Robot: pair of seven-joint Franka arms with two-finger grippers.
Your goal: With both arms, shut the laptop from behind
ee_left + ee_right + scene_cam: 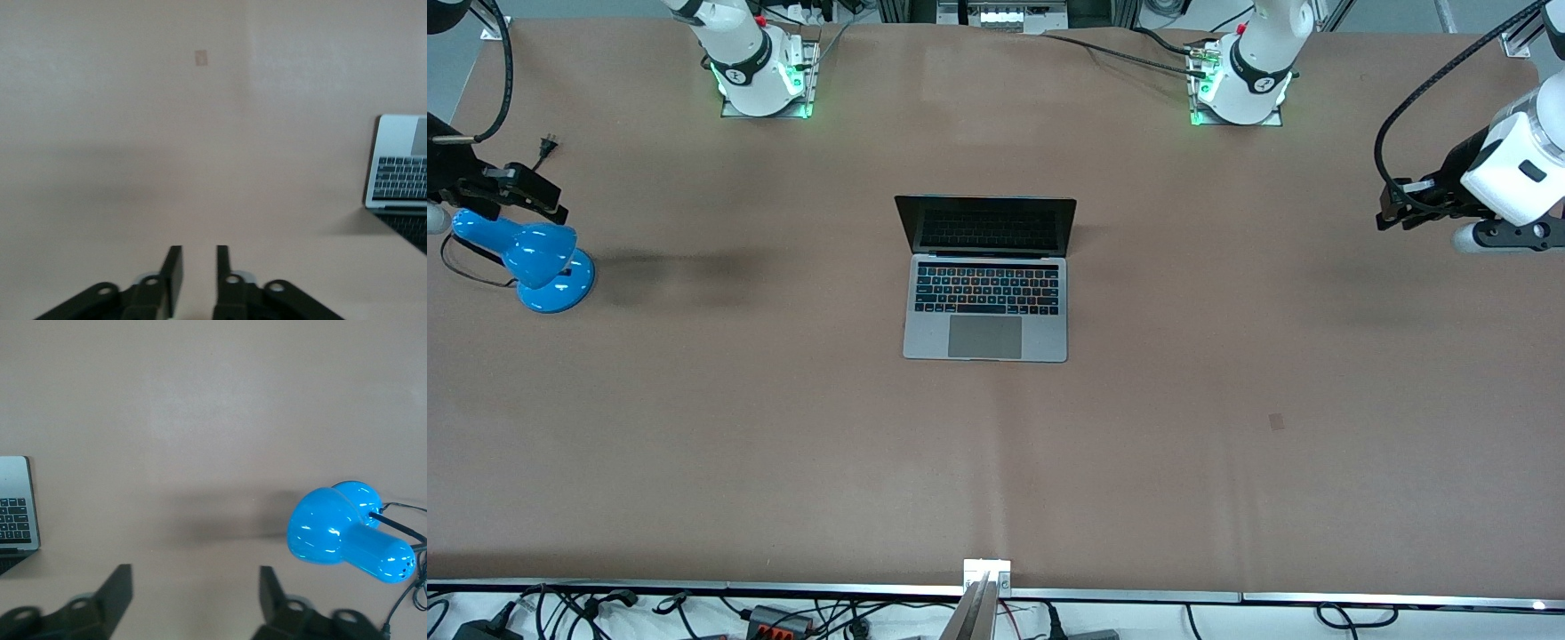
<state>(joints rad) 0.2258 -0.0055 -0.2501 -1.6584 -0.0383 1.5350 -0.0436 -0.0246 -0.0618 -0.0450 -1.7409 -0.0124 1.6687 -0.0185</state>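
The silver-grey laptop (985, 311) stands open in the middle of the table, its dark screen upright and facing the front camera. Its edge shows in the left wrist view (400, 167) and in the right wrist view (17, 503). My left gripper (1389, 212) hangs over the table at the left arm's end, well away from the laptop; its fingers stand a narrow gap apart and hold nothing (198, 250). My right gripper (543, 196) hangs over the right arm's end of the table, wide open and empty (195, 568).
A blue desk lamp (534, 262) stands at the right arm's end of the table, just under my right gripper; it also shows in the right wrist view (347, 537). The two arm bases (765, 76) (1240, 80) stand along the table's back edge.
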